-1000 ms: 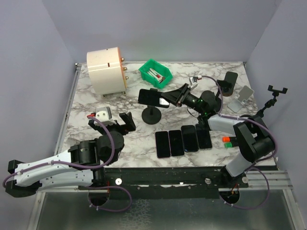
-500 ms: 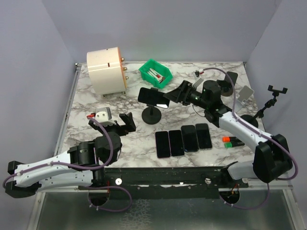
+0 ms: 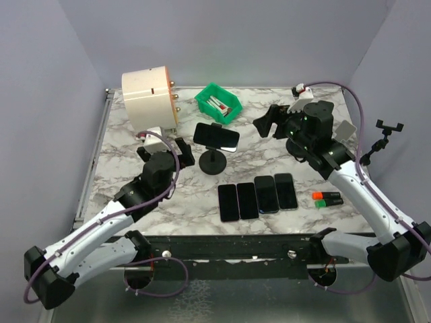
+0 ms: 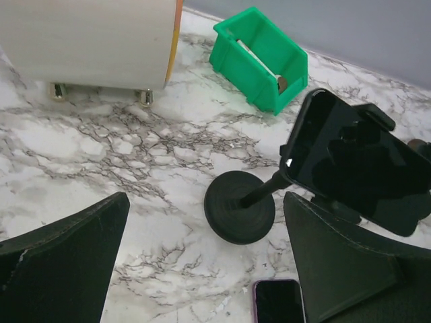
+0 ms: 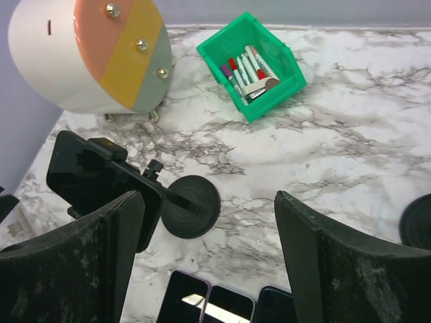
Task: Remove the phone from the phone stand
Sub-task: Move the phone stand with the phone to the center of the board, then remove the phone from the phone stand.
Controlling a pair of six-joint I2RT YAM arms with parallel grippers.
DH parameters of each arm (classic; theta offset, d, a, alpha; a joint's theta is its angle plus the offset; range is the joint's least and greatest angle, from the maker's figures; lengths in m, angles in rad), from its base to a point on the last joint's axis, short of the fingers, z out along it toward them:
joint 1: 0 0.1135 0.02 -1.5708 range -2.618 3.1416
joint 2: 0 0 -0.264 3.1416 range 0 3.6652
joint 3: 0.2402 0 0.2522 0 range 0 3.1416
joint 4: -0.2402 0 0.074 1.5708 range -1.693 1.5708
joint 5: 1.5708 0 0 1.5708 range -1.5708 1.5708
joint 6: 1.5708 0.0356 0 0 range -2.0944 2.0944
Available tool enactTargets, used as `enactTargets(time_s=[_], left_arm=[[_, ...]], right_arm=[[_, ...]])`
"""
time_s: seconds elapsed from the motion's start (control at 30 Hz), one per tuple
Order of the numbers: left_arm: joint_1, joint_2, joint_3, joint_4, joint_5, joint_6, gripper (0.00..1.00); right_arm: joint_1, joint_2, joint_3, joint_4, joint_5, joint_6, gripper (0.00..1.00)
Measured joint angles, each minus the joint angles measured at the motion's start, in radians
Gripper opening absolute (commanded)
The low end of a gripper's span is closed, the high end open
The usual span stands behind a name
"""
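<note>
phone on phone stand, between left gripper and right gripper; bin lies beyond both.

Overhead view; both wrist views toward phone stand

The black slab phone has a glossy, smooth face; the round-based black phone stand looks matt, probably plastic. The grey-veined white marble-look tabletop is smooth, the green bin plastic.
</note>
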Motion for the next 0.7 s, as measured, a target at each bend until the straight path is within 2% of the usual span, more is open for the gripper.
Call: enactTargets(time_s=[0.07,0.17,0.33,0.4,0.43,0.57,0.7], left_arm=[[0.14,0.024,0.0,0.005,0.157,-0.045,0.97],[0.248,0.007,0.0,0.026,0.32,-0.111,0.97],[0.43,-0.034,-0.014,0.085,0.551,-0.241,0.96],[0.504,-0.041,-0.061,0.137,0.64,-0.299,0.96],[0.546,-0.045,-0.105,0.16,0.689,-0.335,0.95],[0.618,-0.035,-0.222,0.176,0.795,-0.404,0.96],[0.636,-0.027,-0.239,0.18,0.846,-0.417,0.95]], right_arm=[[0.008,0.005,0.033,-0.042,0.032,-0.044,0.84],[0.054,0.029,0.115,-0.117,0.076,-0.129,0.87],[0.261,0.147,0.323,-0.222,0.2,-0.307,0.91],[0.322,0.198,0.393,-0.254,0.206,-0.369,0.99],[0.339,0.22,0.422,-0.27,0.206,-0.392,0.99],[0.362,0.291,0.504,-0.317,0.206,-0.483,1.0],[0.387,0.341,0.509,-0.347,0.207,-0.568,1.0]])
